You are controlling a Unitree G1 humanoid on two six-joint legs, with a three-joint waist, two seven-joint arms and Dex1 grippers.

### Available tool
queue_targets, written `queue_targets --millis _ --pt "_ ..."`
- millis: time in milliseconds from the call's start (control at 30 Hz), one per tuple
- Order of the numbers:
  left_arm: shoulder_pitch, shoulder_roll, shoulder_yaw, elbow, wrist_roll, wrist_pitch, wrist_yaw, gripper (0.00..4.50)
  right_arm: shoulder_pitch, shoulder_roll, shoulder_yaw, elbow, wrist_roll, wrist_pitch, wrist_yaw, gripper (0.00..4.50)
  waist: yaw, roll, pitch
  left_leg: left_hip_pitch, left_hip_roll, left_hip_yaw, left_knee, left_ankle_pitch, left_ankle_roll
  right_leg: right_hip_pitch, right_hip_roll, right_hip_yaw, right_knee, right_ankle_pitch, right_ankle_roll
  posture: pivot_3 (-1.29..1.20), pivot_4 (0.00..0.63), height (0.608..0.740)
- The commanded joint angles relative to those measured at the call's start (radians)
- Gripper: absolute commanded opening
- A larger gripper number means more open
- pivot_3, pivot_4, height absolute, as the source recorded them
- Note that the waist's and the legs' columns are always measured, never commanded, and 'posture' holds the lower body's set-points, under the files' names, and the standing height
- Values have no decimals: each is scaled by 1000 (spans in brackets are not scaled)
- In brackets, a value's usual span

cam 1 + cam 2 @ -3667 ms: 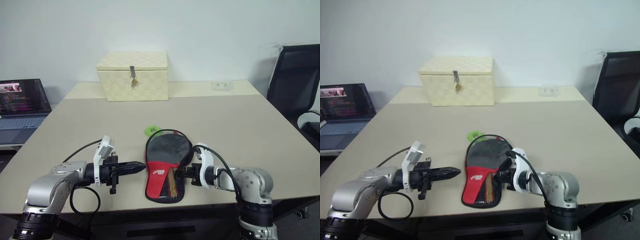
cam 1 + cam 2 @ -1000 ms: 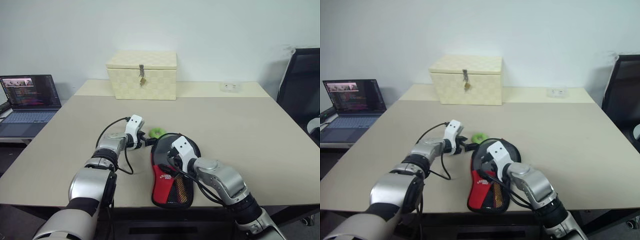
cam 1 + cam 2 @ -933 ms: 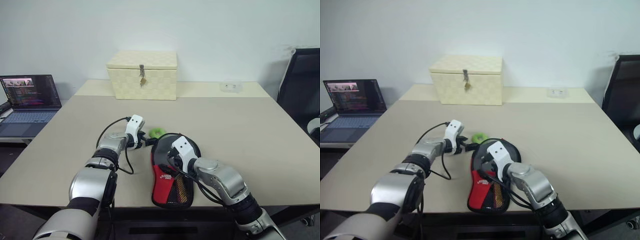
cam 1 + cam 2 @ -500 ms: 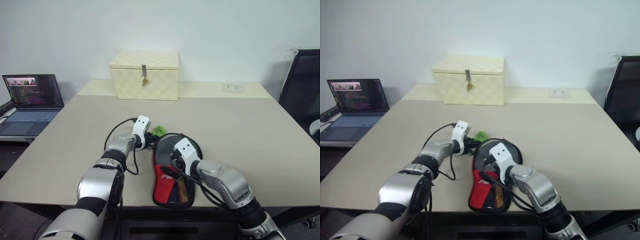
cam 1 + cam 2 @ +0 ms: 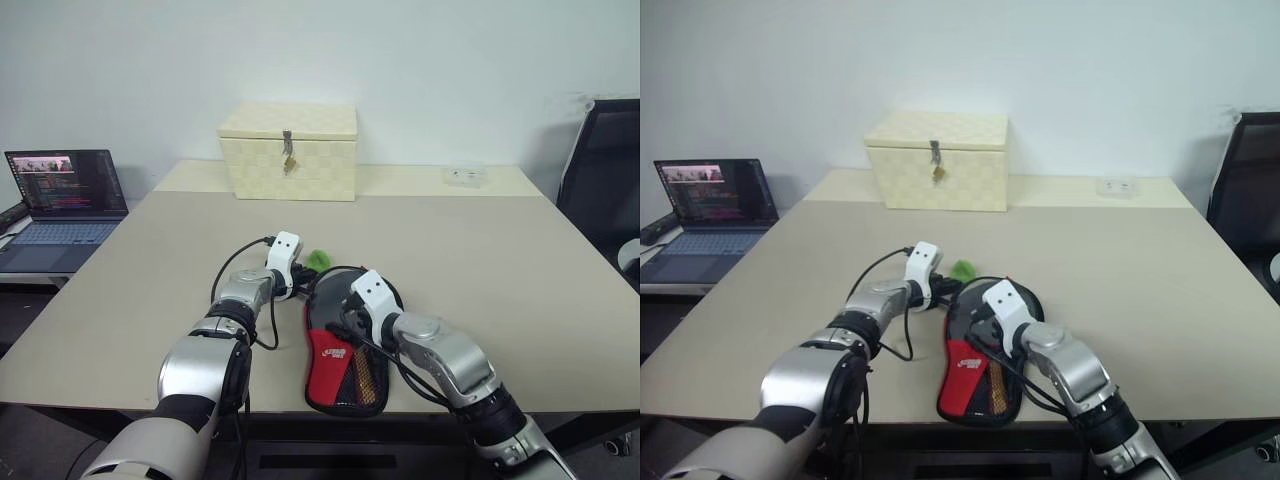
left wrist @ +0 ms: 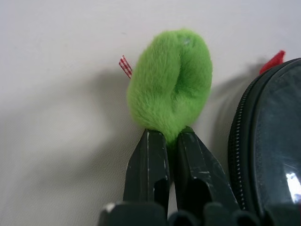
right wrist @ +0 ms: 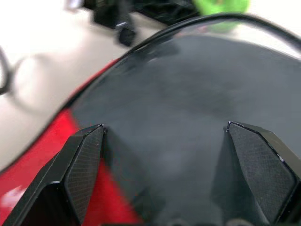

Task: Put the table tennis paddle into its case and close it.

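The black case [image 5: 345, 352], with its red mesh pocket toward me, lies flat near the table's front edge. Its zipper rim [image 6: 239, 136] runs beside a green fluffy tuft [image 6: 171, 80] lying at the case's far left end. My left gripper [image 6: 171, 134] is shut on the near end of that tuft. Over the case's round dark part hovers my right gripper [image 7: 164, 127], open, its fingers [image 7: 84, 155] spread wide just above the fabric. The paddle is hidden from view.
At the back of the beige table [image 5: 480, 250] stands a cream woven box [image 5: 288, 151] with a latch. A laptop [image 5: 62, 195] sits on a lower surface to the left. A black chair [image 5: 600, 170] is at the right, and a small white item [image 5: 466, 176] lies at the back right.
My left gripper has shut on the green tuft after standing open beside it. My right gripper has edged forward over the case and stays open. Both arms have reached in from the table's front edge.
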Motion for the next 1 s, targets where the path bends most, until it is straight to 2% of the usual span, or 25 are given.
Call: queue_targets --millis 33,333,600,1000 --pt "-22 1 1 -7 14 -14 15 15 32 -23 16 64 -48 3 -4 4500 0 0 0 0 0 0 0 0 0 0 0 0 0 0 0 0 150 740" --pt "-100 -16 -42 7 97 -85 126 15 120 -49 44 -14 -57 69 15 4500 2 -1 -5 0 0 0 1 0 0 1 0 0 0 0 0 0 150 740" --pt "-170 -71 -99 21 192 -153 186 15 175 -73 67 -118 -59 148 20 4500 1 -1 -8 1 -1 0 1 0 0 2 0 0 0 0 1 0 150 740" --pt "-234 -160 -328 36 449 -338 256 15 273 -101 104 -234 -63 217 7 4500 3 -1 -10 1 -2 0 1 0 0 3 0 0 -2 0 1 0 150 740"
